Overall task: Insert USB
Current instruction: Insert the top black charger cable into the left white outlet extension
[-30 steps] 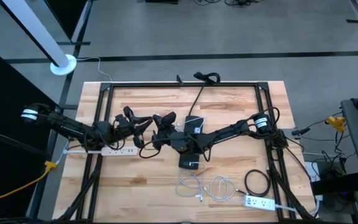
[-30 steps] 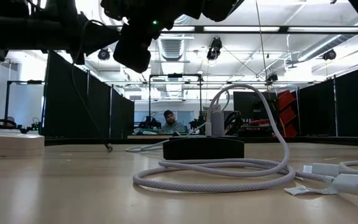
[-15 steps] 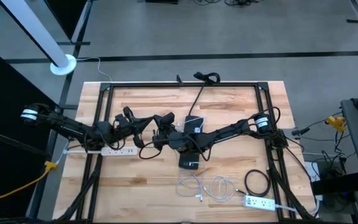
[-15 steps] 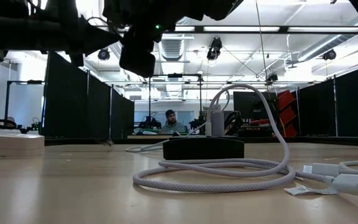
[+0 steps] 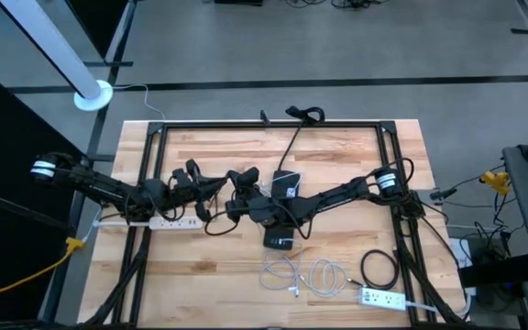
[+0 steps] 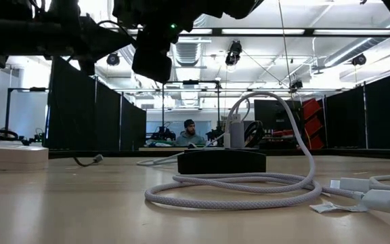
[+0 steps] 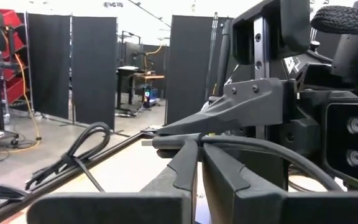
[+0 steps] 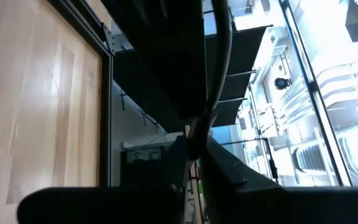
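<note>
USB cable, thin and limp, hangs mid-table between both grippers; we see left gripper and right gripper pinching it. We'd hold by the stiff plug.

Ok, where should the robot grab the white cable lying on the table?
Probably by its plug: it looks stiff and lies flat on the table, so come straight down from above. The cable itself is floppy loops.
</note>
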`<state>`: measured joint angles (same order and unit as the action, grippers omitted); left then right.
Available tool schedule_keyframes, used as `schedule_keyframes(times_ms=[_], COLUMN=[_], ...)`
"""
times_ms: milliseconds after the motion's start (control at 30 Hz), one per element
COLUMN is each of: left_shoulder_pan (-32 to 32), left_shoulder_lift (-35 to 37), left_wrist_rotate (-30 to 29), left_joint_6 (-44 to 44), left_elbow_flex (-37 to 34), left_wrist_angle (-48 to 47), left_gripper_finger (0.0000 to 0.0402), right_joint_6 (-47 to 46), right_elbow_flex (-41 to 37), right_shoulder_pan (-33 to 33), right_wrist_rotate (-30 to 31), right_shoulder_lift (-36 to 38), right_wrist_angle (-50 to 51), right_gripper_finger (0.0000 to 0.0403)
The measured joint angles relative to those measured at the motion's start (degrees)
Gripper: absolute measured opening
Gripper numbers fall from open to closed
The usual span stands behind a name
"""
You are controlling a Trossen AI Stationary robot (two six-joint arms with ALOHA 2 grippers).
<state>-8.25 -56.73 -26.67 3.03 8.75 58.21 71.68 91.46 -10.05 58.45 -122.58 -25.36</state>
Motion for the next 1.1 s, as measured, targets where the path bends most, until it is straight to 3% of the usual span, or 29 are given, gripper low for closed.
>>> schedule_keyframes(times_ms=[233, 667, 833, 1100], left_shoulder_pan=[0.0, -0.2, -0.2, -0.2], left_shoulder_lift=[-0.2, -0.4, -0.7, -3.4], left_wrist_rotate=[-1.5, -5.4, -6.1, -6.2], left_joint_6=[3.8, -0.1, -5.2, -14.6], left_elbow_flex=[0.0, 0.0, 0.0, 0.1], left_wrist_angle=[0.3, 0.6, 0.8, 3.1], left_gripper_finger=[0.0033, 0.0142, 0.0143, 0.0109], right_joint_6=[1.0, -1.8, -3.0, -9.9], right_elbow_flex=[0.0, 0.0, 0.0, 0.0], right_shoulder_pan=[-0.1, 0.0, 0.4, 1.1], right_wrist_rotate=[-0.1, 0.0, -0.2, -0.2], right_shoulder_lift=[0.4, 0.5, 0.5, 0.5], right_wrist_angle=[0.0, 0.0, 0.2, 3.5], right_gripper_finger=[0.0012, 0.0012, 0.0012, 0.0012])
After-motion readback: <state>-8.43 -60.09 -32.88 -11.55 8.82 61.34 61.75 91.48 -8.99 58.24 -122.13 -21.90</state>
